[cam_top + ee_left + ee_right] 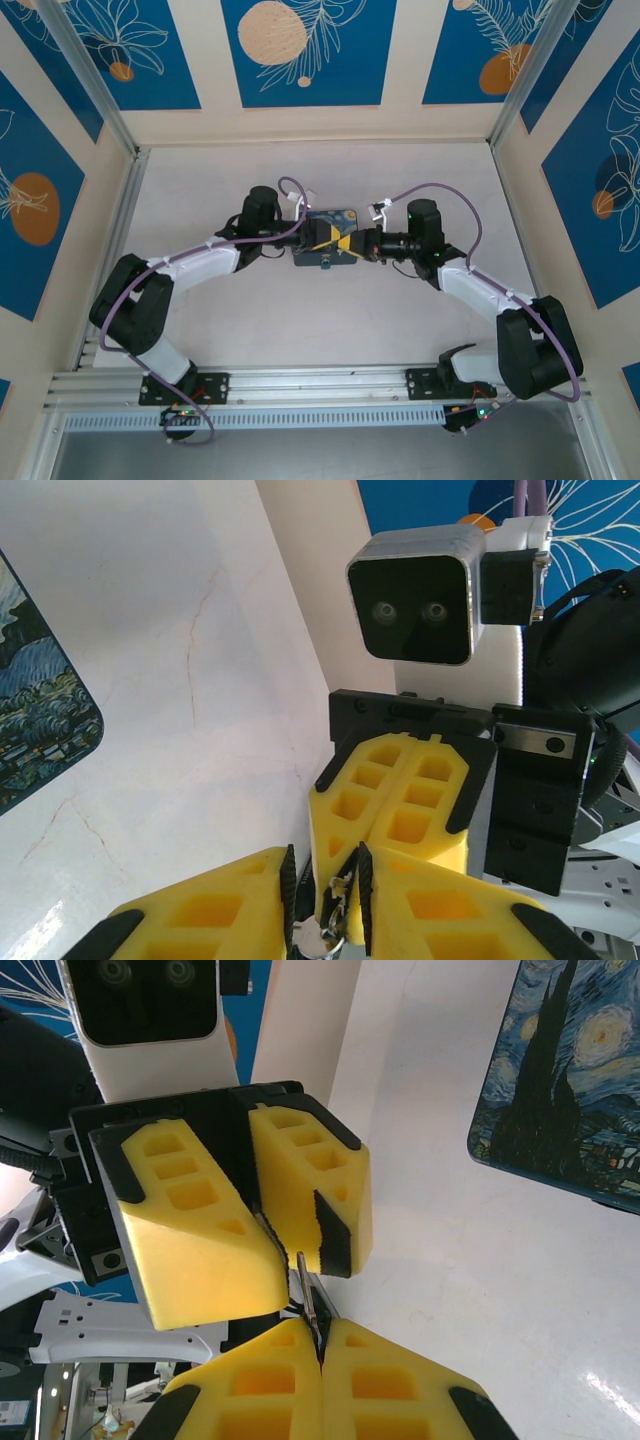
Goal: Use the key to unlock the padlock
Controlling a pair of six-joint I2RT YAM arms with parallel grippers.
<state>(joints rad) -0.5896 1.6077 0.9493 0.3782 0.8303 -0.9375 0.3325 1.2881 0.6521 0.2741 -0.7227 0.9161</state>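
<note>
Grippers of both arms meet tip to tip near the middle of the white table (320,330), well above the flat blue box painted with yellow swirls (330,218). The left gripper (323,243) comes from the left side and the right gripper (349,243) from the right side, and their yellow foam fingers point at each other.

From the right wrist view, the right gripper (322,1345) has its jaws pressed together on the key (308,1300), a thin greyish metal piece. The key stands out from between the fingers and points into the left gripper (300,1250) opposite. The jaws of the left gripper stand a little apart, and the tip of the key reaches the low end of that gap. The painted box (570,1090) lies on the table to the upper right, apart from both grippers.

From the left wrist view, the left gripper (326,865) shows a narrow gap between its black pads. Small shiny metal parts (330,920) sit in this gap. I cannot tell if the pads touch them, or what each part is. The right gripper (385,820) faces it with the fingers closed against each other. A corner of the painted box (40,730) lies at the left.
</note>
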